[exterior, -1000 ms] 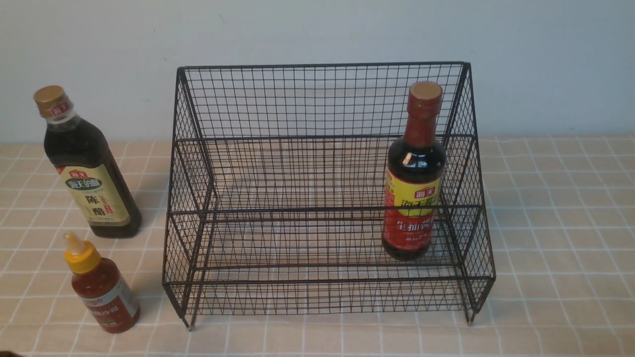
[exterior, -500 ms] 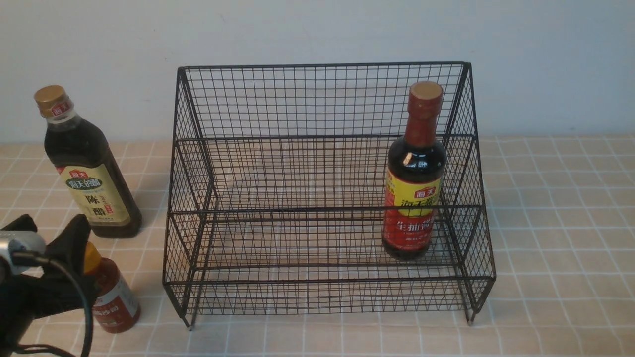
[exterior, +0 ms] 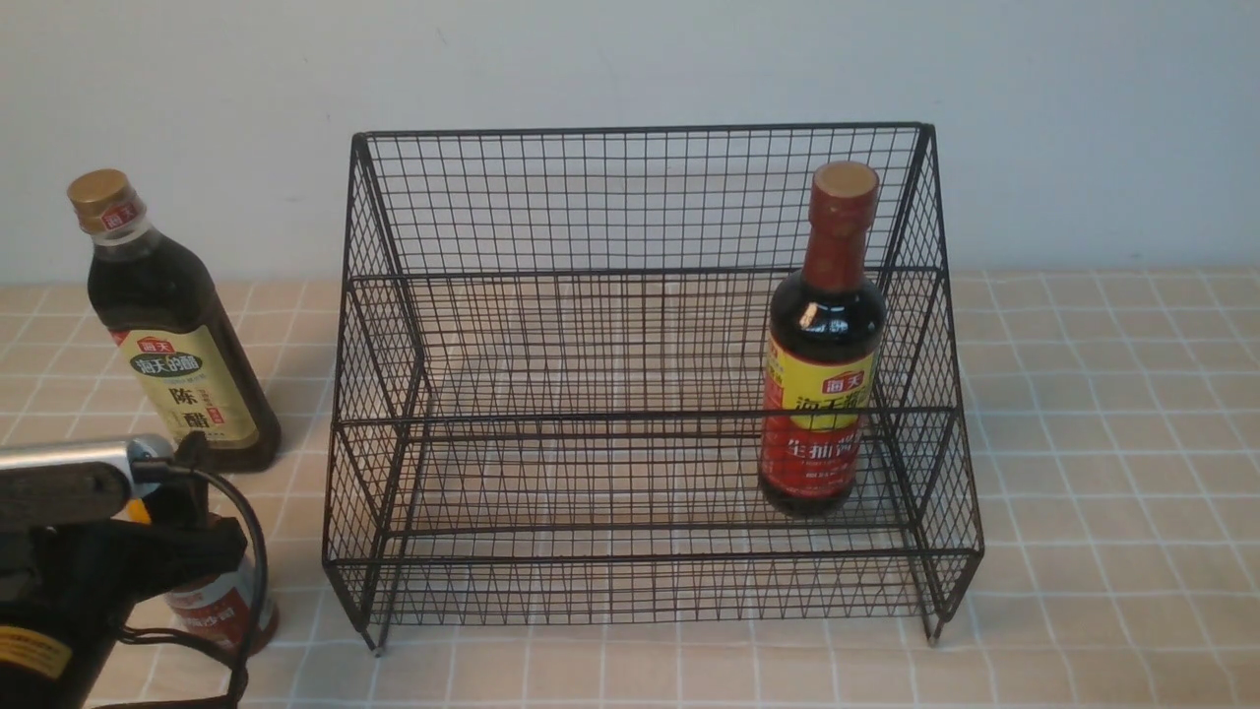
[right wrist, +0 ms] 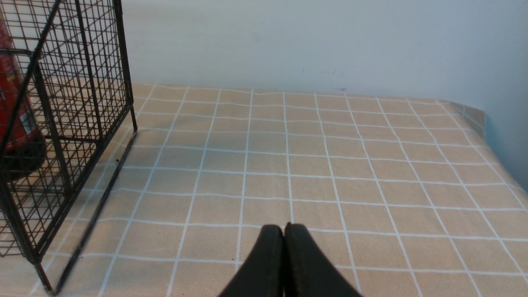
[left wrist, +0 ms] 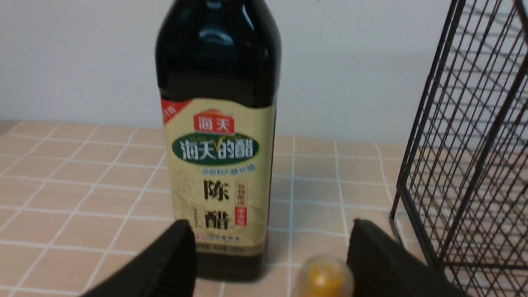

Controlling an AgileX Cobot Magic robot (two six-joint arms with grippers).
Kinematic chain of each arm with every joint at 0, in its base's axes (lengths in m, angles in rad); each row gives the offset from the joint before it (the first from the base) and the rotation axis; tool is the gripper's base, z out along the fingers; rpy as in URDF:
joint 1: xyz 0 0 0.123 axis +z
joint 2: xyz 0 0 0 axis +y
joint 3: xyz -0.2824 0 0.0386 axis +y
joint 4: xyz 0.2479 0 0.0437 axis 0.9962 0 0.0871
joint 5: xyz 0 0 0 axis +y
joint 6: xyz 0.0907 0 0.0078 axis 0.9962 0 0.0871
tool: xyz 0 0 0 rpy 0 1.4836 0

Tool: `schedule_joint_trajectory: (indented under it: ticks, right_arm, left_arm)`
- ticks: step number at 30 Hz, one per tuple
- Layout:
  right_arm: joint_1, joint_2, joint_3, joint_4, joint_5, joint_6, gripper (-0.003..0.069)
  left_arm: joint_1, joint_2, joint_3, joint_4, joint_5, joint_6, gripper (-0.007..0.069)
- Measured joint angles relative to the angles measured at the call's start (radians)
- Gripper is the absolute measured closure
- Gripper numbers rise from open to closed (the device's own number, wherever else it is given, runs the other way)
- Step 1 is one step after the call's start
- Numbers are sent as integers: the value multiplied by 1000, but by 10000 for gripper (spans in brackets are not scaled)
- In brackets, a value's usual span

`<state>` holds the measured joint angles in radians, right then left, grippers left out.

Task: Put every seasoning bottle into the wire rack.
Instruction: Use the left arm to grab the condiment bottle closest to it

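Observation:
The black wire rack point(exterior: 640, 394) stands mid-table, and the red-necked seasoning bottle point(exterior: 822, 394) is upright on its lower tier at the right. The tall dark bottle with a gold cap point(exterior: 172, 335) stands on the table left of the rack. In front of it is the small red sauce bottle point(exterior: 221, 611), mostly hidden by my left arm. My left gripper point(left wrist: 270, 222) is open above it, with the yellow nozzle cap point(left wrist: 326, 278) low between the fingers, close to one finger point(left wrist: 379, 260). My right gripper point(right wrist: 284, 231) is shut and empty over the tablecloth, right of the rack point(right wrist: 62, 123).
A beige checked tablecloth point(exterior: 1102, 492) covers the table, with a pale wall close behind. In the right wrist view the table edge point(right wrist: 478, 119) shows at the far corner. The left arm's cable point(exterior: 251, 591) loops near the rack's front left leg.
My left arm has come into the front view from the lower left and moved over the small sauce bottle, with its jaws now open. The bottles and the rack have not moved.

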<state>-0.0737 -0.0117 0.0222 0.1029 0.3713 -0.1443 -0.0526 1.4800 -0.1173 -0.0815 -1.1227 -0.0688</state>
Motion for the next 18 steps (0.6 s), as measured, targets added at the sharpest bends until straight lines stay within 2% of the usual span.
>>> schedule_joint_trajectory:
  ticks: [3,8,14,18]
  right_arm:
    - [0,0,0,0,0,0,671]
    - [0,0,0,0,0,0,671]
    - [0,0,0,0,0,0,671]
    - [0,0,0,0,0,0,671]
  left_arm:
    - [0,15,0,36,-5,0,384]
    - [0,-8,0,53,13,1,377]
    - [0,-174,0,82,131,0,377]
    - [0,-390,-51,89,465,-1,377]
